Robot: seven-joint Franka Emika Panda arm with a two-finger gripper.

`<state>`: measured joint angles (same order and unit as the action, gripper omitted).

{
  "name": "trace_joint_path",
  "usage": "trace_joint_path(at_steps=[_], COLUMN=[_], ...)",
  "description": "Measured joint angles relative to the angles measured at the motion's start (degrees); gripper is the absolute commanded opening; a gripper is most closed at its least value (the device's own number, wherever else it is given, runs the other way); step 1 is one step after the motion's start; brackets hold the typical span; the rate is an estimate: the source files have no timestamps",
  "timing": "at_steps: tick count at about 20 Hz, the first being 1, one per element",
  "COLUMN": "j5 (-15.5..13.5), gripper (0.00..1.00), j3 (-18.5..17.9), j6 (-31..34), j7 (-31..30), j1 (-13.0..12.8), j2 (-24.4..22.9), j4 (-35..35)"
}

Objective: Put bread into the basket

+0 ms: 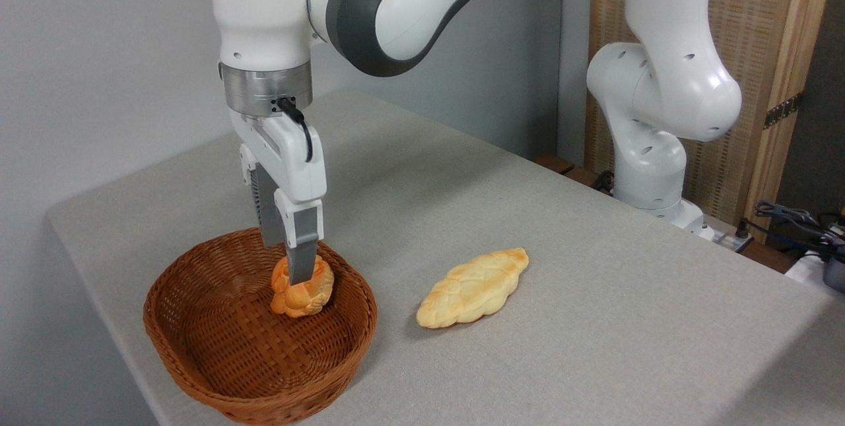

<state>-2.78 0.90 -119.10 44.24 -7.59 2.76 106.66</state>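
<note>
Grey table (594, 320) is seen filling most of the frame. White Panda arm (264, 16) is observed descending from upper left, wrist vertical. Oval wicker basket (198, 340), reddish-brown, is located at lower left of the table. Pale braided loaf (473, 288) is noted lying flat at centre, right of the basket and apart from it. Knotted orange-brown bun (302, 296) is seen inside the basket, against the far-right wall, tilted. Gripper (300, 267) fingers are open above the bun
</note>
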Motion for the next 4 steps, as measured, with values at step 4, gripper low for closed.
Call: trace_joint_path(at_steps=[4], j5=[0.0], gripper=[1.0], j3=[0.0], j6=[3.94], j7=[-2.25], j1=[0.0], j2=[-0.1], j4=[-2.22])
